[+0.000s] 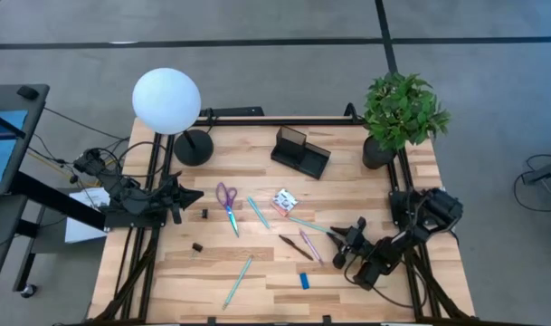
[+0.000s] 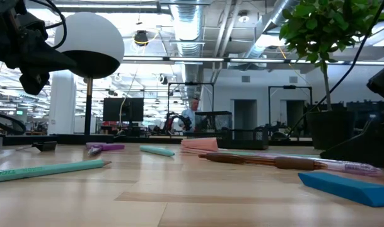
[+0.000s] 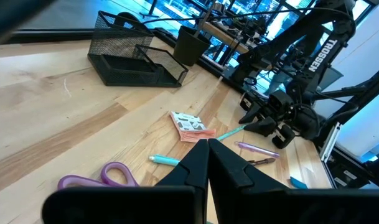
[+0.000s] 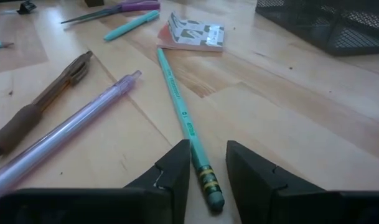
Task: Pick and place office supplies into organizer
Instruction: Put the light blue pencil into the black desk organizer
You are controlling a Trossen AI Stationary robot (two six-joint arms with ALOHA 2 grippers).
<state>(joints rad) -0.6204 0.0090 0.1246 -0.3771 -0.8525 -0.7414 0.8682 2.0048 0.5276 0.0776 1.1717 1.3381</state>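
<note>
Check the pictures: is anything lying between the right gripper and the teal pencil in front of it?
Nothing visible. The right gripper has its fingers open on either side of the teal pencil, at its eraser end. The purple pen and brown pen lie off to one side.

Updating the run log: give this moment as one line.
right gripper: open, astride teal pencil | left gripper: shut, idle | organizer: nothing visible inside

White globe lamp (image 1: 166, 100) on black round base (image 1: 194, 147) at table's (image 1: 257, 276) back-left corner — potted plant (image 1: 402, 113) back-right.
</note>
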